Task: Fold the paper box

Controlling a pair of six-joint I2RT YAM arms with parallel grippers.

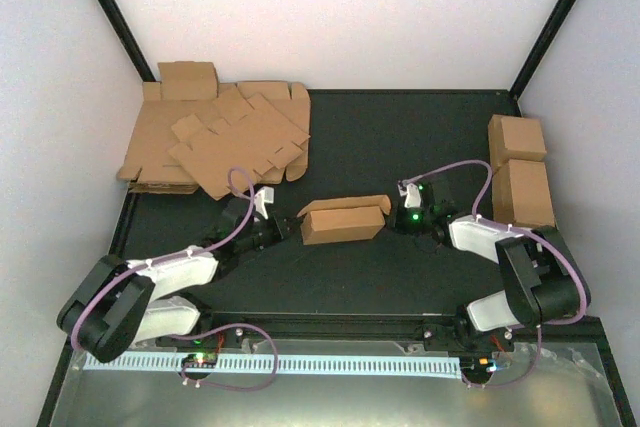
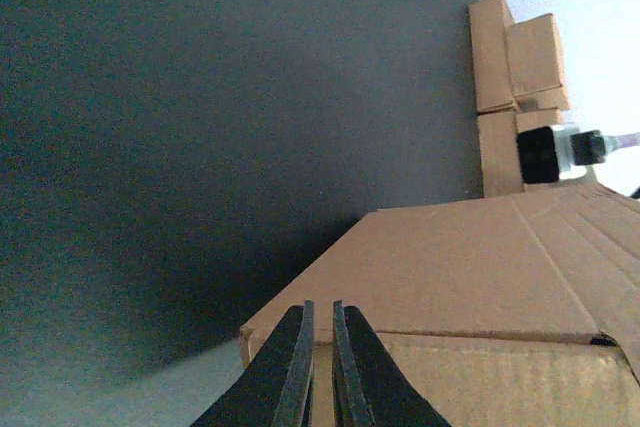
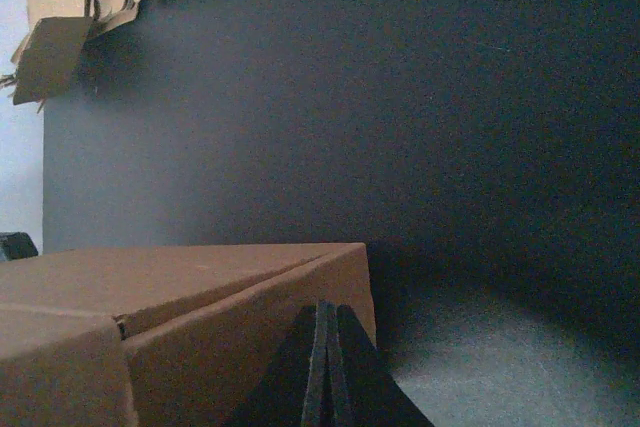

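A: Where's the paper box?
B: Lying between both grippers, right at their fingertips.
A: Jaws?
B: Right gripper is pressed fully together, holding nothing. Left gripper is closed to a thin slit.

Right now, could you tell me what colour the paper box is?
The paper box is plain brown; top external view.
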